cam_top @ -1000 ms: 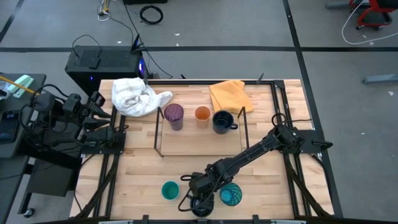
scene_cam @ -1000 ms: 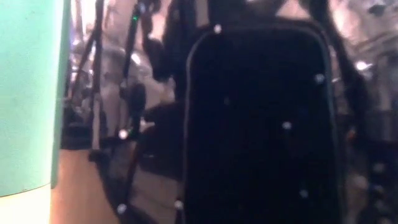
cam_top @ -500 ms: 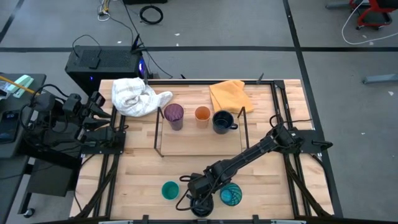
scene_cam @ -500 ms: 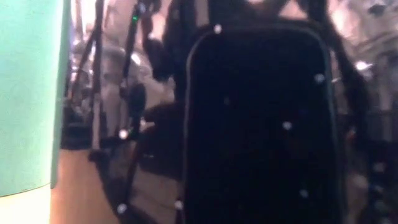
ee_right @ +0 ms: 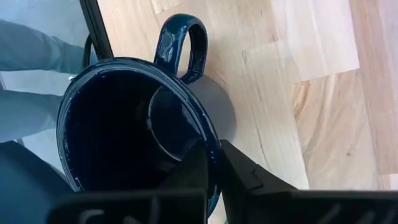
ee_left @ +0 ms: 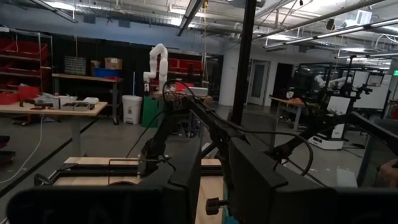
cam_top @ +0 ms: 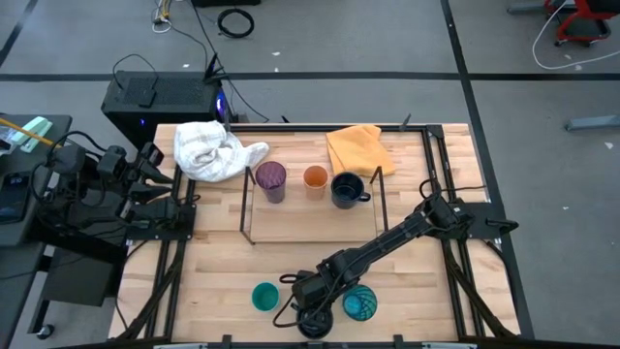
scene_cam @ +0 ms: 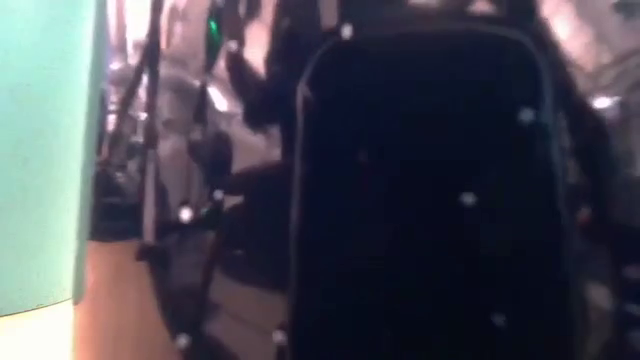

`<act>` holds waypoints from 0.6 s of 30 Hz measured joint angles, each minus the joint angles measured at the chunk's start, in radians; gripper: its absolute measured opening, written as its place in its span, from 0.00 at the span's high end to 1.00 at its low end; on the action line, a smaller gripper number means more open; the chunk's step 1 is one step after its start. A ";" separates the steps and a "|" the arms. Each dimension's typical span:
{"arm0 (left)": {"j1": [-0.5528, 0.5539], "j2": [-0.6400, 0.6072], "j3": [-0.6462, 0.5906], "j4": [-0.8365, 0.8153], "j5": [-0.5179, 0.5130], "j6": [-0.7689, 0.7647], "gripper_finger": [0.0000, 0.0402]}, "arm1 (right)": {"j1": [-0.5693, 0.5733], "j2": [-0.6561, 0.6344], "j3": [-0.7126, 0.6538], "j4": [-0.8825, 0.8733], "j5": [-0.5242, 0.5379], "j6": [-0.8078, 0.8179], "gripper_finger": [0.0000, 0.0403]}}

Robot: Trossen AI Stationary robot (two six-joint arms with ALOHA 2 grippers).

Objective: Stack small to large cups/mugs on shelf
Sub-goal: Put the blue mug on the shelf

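Note:
On the wire shelf [cam_top: 243, 208] stand a purple tumbler [cam_top: 270, 179], an orange cup [cam_top: 315, 177] and a navy mug [cam_top: 346, 189] in a row. A small teal cup [cam_top: 264, 297] and a patterned teal cup [cam_top: 359, 303] stand near the front edge. Between them is a second navy mug [ee_right: 124, 124], upright on the wood, a dark mass in the low view [scene_cam: 420, 200]. My right gripper [cam_top: 310, 318] is shut on it from above. My left gripper [ee_left: 212, 180] waits off the table's left side, slightly open, holding nothing. My right gripper grips the mug's rim [ee_right: 211, 140], about a quarter turn round from the handle [ee_right: 180, 40]. One finger [ee_right: 186, 171] is inside the mug and one [ee_right: 245, 174] outside. They point down from above. The mug stands upright, its base on the table.
A white cloth [cam_top: 208, 150] and an orange cloth [cam_top: 356, 147] lie at the table's far side behind the shelf. The black table-edge rail [ee_right: 93, 25] runs close beside the held mug. Bare wood lies between the shelf and the front cups.
In the low view the navy mug now looks a little wider, having shifted slightly toward the near edge. My right arm has stayed over it.

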 joint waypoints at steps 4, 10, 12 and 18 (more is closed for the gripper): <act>0.000 0.000 0.000 0.000 0.000 0.000 0.77 | -0.011 0.000 0.000 -0.003 0.000 -0.018 0.96; 0.000 0.000 0.000 0.000 0.000 0.000 0.77 | -0.050 -0.012 0.000 -0.042 -0.018 -0.047 0.96; 0.000 0.000 0.000 0.000 0.000 -0.002 0.77 | -0.061 -0.019 0.008 -0.070 -0.021 -0.062 0.96; 0.000 0.000 0.000 -0.002 0.000 -0.002 0.77 | -0.094 -0.055 0.045 -0.160 -0.020 -0.121 0.96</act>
